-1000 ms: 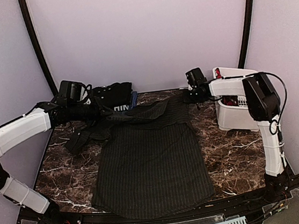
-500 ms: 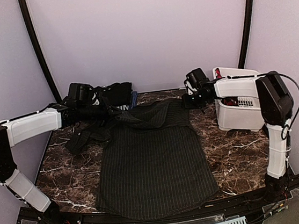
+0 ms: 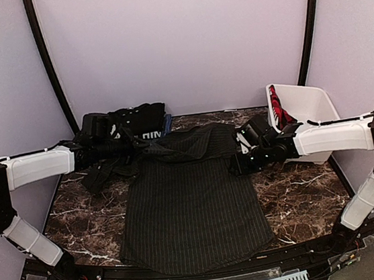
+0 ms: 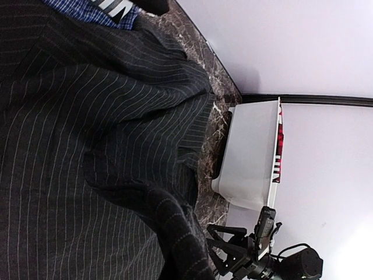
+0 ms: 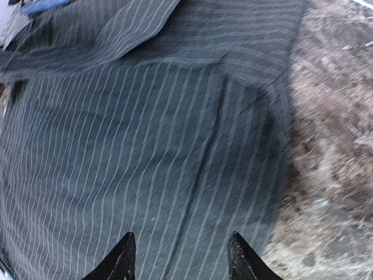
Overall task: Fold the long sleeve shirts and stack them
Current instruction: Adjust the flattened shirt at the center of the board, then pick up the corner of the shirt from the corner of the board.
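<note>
- Two arms reach in over the marble-patterned table, one from each side, each with one gripper.
- One pinstriped shirt lies spread flat. It takes up the middle of the table from close to the far edge to the near edge, where its hem hangs slightly over.
- One heap of dark cloth sits in the far left corner, showing white lettering and a strip of blue at its right side. How many shirts it holds cannot be told.
- One white basket stands at the far right corner with one red item draped over its left wall.
- The pinstriped shirt is black with fine pale stripes running lengthwise. Its body is smooth and nearly rectangular, widening a little toward the near edge.
- Its top part is folded back over itself along the far edge, making a slanted, creased band.
- More dark cloth trails off its upper left side toward the left edge of the table, crumpled. Whether this is a sleeve is unclear.
- The left gripper is at the shirt's far left part, fingers closed. In its wrist view a ridge of pinstriped cloth rises up to it, so it grips the shirt.
- The right gripper hovers at the shirt's right side, fingers parted with nothing between them, striped cloth below.
</note>
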Motion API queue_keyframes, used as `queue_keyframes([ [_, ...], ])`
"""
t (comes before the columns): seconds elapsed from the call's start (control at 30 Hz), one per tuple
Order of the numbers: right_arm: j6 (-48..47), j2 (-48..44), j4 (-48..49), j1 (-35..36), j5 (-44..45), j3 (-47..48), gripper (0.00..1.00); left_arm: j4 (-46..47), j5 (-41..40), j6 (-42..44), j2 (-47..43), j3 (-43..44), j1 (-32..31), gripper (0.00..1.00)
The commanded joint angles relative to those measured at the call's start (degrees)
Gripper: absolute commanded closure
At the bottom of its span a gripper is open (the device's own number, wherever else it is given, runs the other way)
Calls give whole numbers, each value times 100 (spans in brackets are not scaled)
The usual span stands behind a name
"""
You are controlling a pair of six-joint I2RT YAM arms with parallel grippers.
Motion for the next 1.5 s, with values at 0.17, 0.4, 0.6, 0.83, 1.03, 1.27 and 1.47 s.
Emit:
queue_keyframes([
  [0.17, 936, -796, -532, 855, 286, -803, 50, 217, -356, -360, -651, -716, -72, 100],
  [0.4, 2226, -2022, -1384, 1564, 104, -1523, 50, 237, -485, -332, -749, -663, -68, 100],
  [0.6, 3212, -2910, -1850, 2037, -17, -2188, 51, 245, -467, -287, -690, -500, -71, 100],
  [0.83, 3883, -3809, -2112, 2064, -61, -2822, 53, 256, -517, -231, -704, -408, -68, 100],
  [1.03, 3909, -3557, -1478, 2071, -398, -3117, 63, 196, -546, -129, -671, -251, -64, 100],
  [1.27, 3803, -3261, -1134, 2067, -542, -3139, 70, 11, -689, 26, -695, -37, -70, 100],
  [1.47, 3668, -3165, -980, 2071, -669, -3068, 90, -96, -803, 147, -639, 207, -64, 100],
])
